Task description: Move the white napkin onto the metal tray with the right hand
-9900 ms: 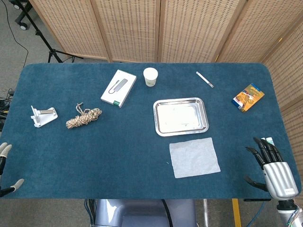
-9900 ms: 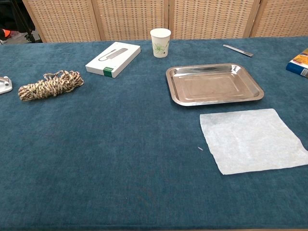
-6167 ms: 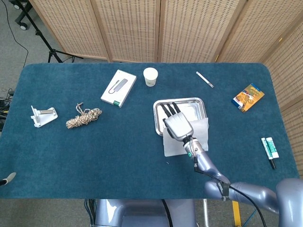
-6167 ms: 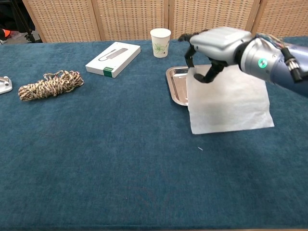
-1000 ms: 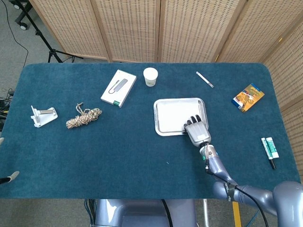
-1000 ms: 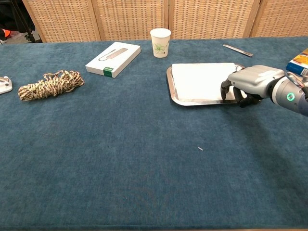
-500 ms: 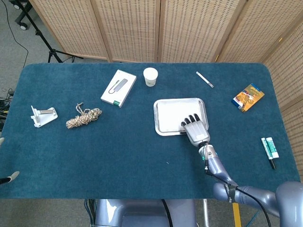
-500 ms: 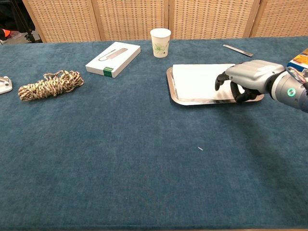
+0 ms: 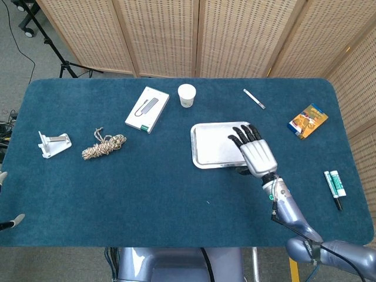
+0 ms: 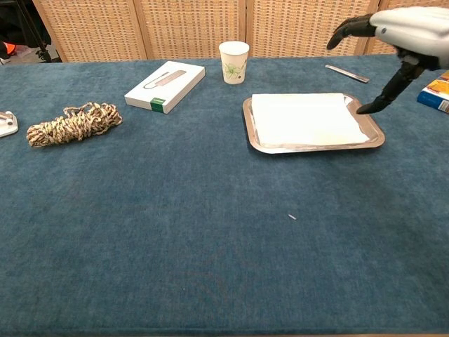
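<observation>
The white napkin (image 9: 215, 143) (image 10: 304, 118) lies flat in the metal tray (image 9: 196, 158) (image 10: 249, 126), covering most of its floor. My right hand (image 9: 254, 150) (image 10: 398, 34) hovers above the tray's right side with fingers spread and nothing in them; in the chest view it is well clear of the napkin. Only fingertips of my left hand (image 9: 10, 222) show at the left edge of the head view, off the table's front corner.
A paper cup (image 9: 187, 95) and a white box (image 9: 147, 109) stand behind and left of the tray. A rope coil (image 9: 103, 145) and white bracket (image 9: 53, 144) lie far left. A pen (image 9: 254, 98), snack packet (image 9: 308, 120) and markers (image 9: 334, 184) lie right.
My right hand has lifted off the napkin at the tray's front right and risen, its fingers spreading. The napkin stays in the tray.
</observation>
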Controlling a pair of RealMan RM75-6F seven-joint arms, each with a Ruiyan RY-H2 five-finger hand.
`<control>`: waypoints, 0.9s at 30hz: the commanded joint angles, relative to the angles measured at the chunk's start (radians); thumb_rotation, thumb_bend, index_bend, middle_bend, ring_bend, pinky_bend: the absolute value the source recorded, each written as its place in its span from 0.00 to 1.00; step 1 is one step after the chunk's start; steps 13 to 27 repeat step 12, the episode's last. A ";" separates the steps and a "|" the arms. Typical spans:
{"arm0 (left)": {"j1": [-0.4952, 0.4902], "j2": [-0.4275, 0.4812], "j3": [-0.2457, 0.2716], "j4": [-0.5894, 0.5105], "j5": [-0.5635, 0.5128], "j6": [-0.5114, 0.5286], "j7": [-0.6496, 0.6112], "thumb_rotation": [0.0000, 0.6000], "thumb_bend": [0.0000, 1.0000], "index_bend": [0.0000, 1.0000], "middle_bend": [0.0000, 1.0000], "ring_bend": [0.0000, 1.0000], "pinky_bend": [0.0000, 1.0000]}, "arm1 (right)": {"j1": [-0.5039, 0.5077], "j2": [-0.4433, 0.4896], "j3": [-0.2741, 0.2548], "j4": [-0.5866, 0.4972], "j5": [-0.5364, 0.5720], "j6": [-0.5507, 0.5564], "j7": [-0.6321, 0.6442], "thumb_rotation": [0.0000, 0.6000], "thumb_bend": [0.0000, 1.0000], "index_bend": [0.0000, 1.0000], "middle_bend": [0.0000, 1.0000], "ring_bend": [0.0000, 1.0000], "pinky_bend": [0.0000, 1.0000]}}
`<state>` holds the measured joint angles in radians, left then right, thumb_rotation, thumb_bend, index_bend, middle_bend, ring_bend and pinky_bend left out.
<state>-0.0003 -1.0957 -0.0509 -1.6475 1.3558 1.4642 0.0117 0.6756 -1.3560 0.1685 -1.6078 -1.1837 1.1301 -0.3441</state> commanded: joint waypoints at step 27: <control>0.013 -0.009 0.018 0.007 0.052 0.038 0.012 1.00 0.00 0.00 0.00 0.00 0.00 | -0.354 0.194 -0.200 -0.017 -0.249 0.335 0.275 1.00 0.00 0.06 0.00 0.00 0.00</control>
